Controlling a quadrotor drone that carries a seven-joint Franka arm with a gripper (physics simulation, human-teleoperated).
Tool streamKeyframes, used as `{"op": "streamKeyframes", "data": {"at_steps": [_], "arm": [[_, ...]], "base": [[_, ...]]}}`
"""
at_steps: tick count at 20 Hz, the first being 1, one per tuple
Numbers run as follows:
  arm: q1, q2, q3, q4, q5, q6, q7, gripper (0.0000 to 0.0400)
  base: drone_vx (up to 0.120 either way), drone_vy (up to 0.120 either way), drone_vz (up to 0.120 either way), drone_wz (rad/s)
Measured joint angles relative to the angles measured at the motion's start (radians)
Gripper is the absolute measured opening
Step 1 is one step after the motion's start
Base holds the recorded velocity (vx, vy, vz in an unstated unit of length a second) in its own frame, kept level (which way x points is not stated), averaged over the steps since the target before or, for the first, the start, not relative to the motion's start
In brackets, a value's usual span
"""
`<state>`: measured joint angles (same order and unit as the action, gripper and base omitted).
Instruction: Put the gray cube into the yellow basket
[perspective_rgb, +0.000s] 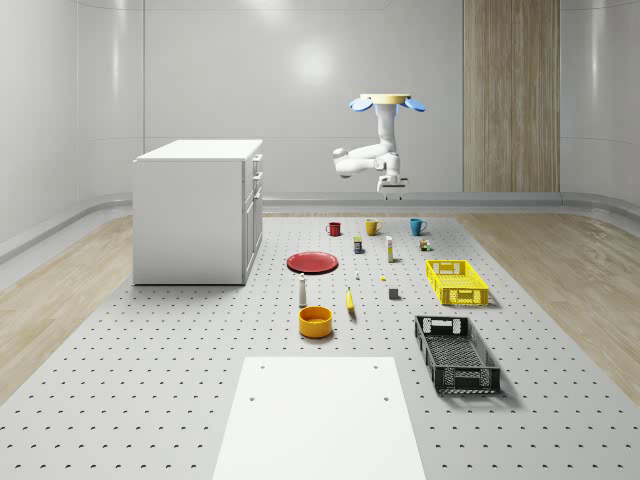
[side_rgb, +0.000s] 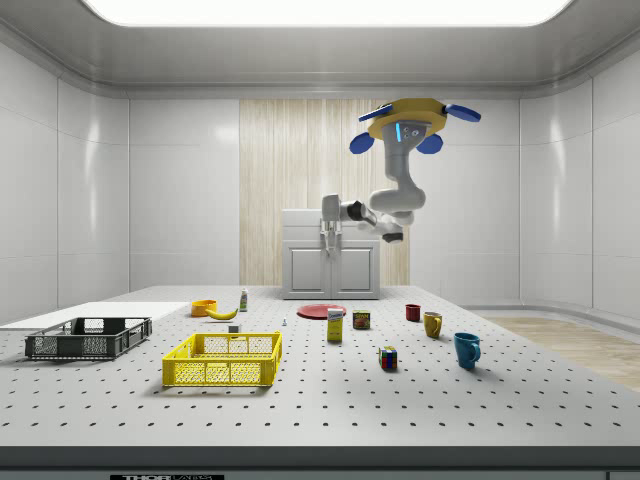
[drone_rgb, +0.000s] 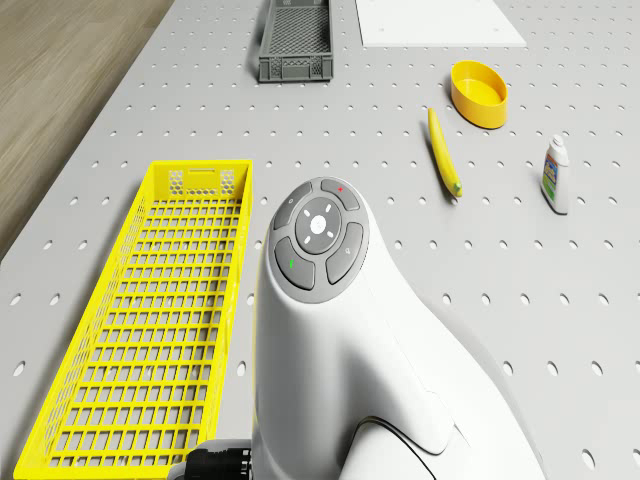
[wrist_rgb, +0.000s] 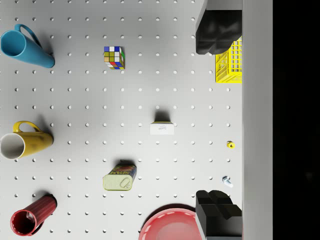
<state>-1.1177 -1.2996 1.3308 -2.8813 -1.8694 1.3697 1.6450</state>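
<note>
Plainly spread wide and holding nothing, the gripper (wrist_rgb: 220, 125) hangs in the air with its fingers (wrist_rgb: 219, 31) pointing down at the desk (perspective_rgb: 150, 350), well above it. Below the gripper, in the wrist view, lie a small white box (wrist_rgb: 162, 128), a tin can (wrist_rgb: 120, 180), a colour-puzzle cube (wrist_rgb: 114, 57) and the rim of a red plate (wrist_rgb: 167, 226), with blue (wrist_rgb: 25, 49), yellow (wrist_rgb: 25, 142) and red (wrist_rgb: 30, 217) mugs beyond them. The drone (perspective_rgb: 386, 101) hovers high over the desk's far end, above the mugs. The gray cube (perspective_rgb: 394, 293) rests on the desk near its middle, apart from the yellow basket (perspective_rgb: 457, 282), which sits toward the desk's edge on the whole-scene view's right.
</note>
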Motion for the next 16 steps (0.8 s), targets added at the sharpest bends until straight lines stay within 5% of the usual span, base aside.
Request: {"op": "streamKeyframes", "data": {"at_steps": [16], "arm": [[-0.015, -0.056, 0.012, 0.003, 0.026, 0.052, 0.013, 0.04]], "base": [[0.12, 0.0, -0.12, 0.0]]}}
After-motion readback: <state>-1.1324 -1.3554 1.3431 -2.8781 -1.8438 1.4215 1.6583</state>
